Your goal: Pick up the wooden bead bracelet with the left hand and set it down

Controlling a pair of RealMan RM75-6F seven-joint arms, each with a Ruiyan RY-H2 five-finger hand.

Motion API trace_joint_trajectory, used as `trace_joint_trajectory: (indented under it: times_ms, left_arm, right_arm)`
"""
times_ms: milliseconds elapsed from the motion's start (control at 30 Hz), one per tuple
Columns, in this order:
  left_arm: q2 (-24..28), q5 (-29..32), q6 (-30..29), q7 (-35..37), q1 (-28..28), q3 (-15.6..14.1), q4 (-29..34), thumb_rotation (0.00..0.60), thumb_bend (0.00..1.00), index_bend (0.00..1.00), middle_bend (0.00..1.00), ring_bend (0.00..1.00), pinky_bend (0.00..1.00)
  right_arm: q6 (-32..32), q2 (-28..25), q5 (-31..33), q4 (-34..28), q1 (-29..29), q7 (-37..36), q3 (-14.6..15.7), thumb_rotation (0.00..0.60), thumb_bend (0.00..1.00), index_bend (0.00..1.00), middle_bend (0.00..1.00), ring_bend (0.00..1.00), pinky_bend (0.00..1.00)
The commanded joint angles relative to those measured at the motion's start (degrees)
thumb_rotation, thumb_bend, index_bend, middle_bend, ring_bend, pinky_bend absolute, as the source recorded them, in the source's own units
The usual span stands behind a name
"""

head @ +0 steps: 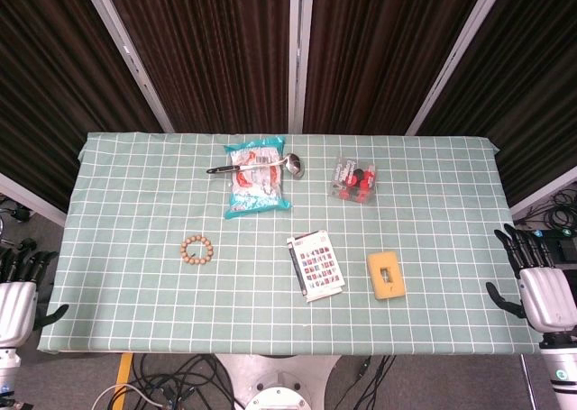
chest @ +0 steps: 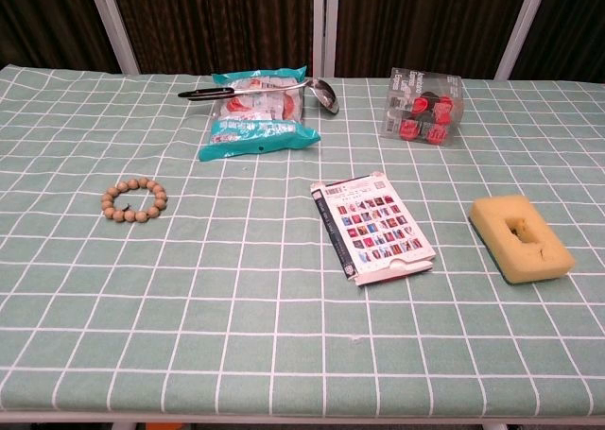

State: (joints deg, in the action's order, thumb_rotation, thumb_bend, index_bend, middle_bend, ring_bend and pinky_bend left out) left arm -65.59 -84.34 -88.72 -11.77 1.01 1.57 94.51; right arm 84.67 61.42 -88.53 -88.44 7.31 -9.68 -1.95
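The wooden bead bracelet (head: 196, 250) lies flat on the green checked tablecloth, left of centre; the chest view shows the bracelet (chest: 133, 200) at the left. My left hand (head: 18, 293) hangs off the table's left front corner, fingers apart and empty, well away from the bracelet. My right hand (head: 541, 279) is beside the right front corner, fingers spread, holding nothing. Neither hand appears in the chest view.
A teal snack bag (head: 256, 177) with a metal ladle (head: 293, 165) across it lies at the back centre. A clear box of red and black items (head: 353, 179) sits to its right. A card booklet (head: 315, 265) and a yellow sponge (head: 386, 275) lie near the front.
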Motion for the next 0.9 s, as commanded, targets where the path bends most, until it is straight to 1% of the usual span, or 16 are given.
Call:
trace_joint_trajectory:
  times_ms: [33,300,433,567,700,767,833,900]
  left_arm:
    - [0.0,0.0,0.2,0.0,0.1,0.0,-0.1,0.600,0.03,0.17,0.17,0.08,0.03]
    - [0.2,-0.6,0.4,0.3,0.5,0.2,-0.1,0.600,0.03,0.17,0.17,0.08,0.03]
    - [1.1,-2.5,2.8,0.6,2.9,0.6,0.0,0.600,0.03,0.17,0.17,0.08,0.03]
    - [2.4,-5.8,8.2,2.4,7.8,1.0,-0.1,0.600,0.03,0.20,0.20,0.08,0.04]
    - [2.1,-9.0,14.7,4.8,14.1,1.9,-1.8,0.600,0.03,0.26,0.26,0.08,0.05]
    - [0.6,-10.7,18.0,5.7,17.5,2.3,-4.0,0.600,0.03,0.31,0.30,0.10,0.06]
    - [-1.8,-11.8,21.0,6.8,20.7,2.5,-7.2,0.600,0.04,0.36,0.36,0.15,0.08]
    - [-3.9,-11.9,23.6,6.4,22.9,2.6,-9.7,0.600,0.05,0.38,0.38,0.15,0.09]
  right_arm:
    - [-0.2,-0.2,-0.1,-0.2,-0.1,-0.3,0.0,0.600,0.22,0.00,0.00,0.00,0.00]
    - [0.8,-0.6,-0.5,-0.4,-0.6,-0.6,-0.2,0.600,0.22,0.00,0.00,0.00,0.00]
    - [2.8,-1.2,-0.9,-0.5,-1.0,0.4,-1.2,0.600,0.22,0.00,0.00,0.00,0.00]
    - [4.0,-2.6,-1.3,-1.6,-1.1,1.4,-1.8,0.600,0.22,0.00,0.00,0.00,0.00]
    - [4.5,-3.6,-1.7,-2.8,-1.2,1.8,-2.1,0.600,0.22,0.00,0.00,0.00,0.00]
    - [4.5,-3.9,-1.8,-3.3,-1.3,1.8,-2.1,0.600,0.22,0.00,0.00,0.00,0.00]
    - [4.4,-3.9,-1.7,-3.5,-1.3,1.9,-2.1,0.600,0.22,0.00,0.00,0.00,0.00]
    - [4.1,-4.0,-1.5,-3.6,-1.3,1.9,-2.0,0.600,0.22,0.00,0.00,0.00,0.00]
